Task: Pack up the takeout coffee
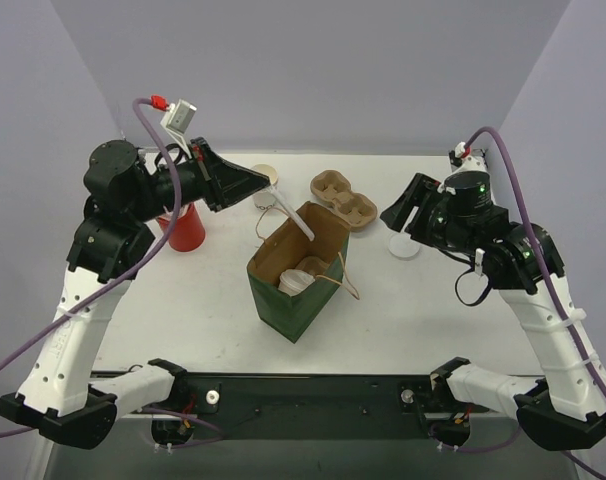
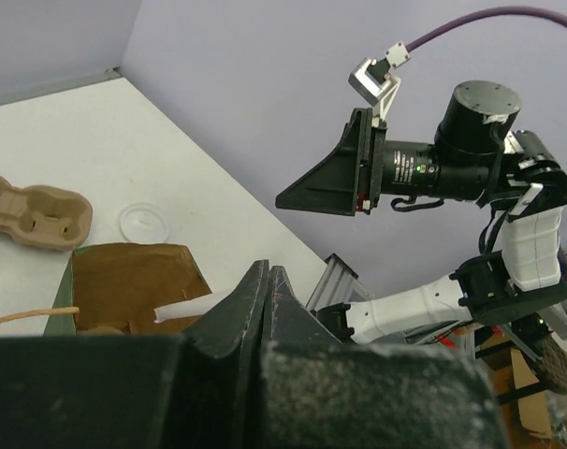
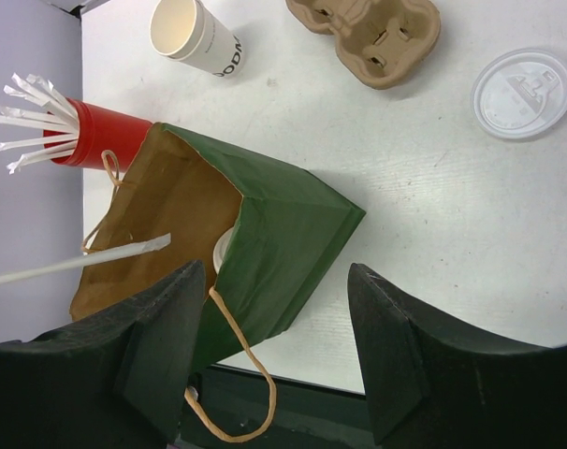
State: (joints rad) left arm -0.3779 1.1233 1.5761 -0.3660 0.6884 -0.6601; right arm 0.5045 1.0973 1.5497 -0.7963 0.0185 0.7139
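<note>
You have the left end effector [image 1: 271, 187] clamped on a straw [image 3: 78, 261], tip angled into the green bag [image 3: 293, 224] (probably to drop it in). Right end effector [image 3: 272, 281] is open and empty. An empty cup stands on the tabletop [image 3: 433, 206] beyond the bag. A white shape [image 3: 222, 253] sits inside the bag, unidentifiable.

Beyond the open green bag [image 3: 293, 224] sit a white cup [image 3: 204, 42], a cardboard carrier [image 3: 372, 37] and a lid [image 3: 524, 94]; a straw [image 3: 78, 262] crosses its mouth.
</note>
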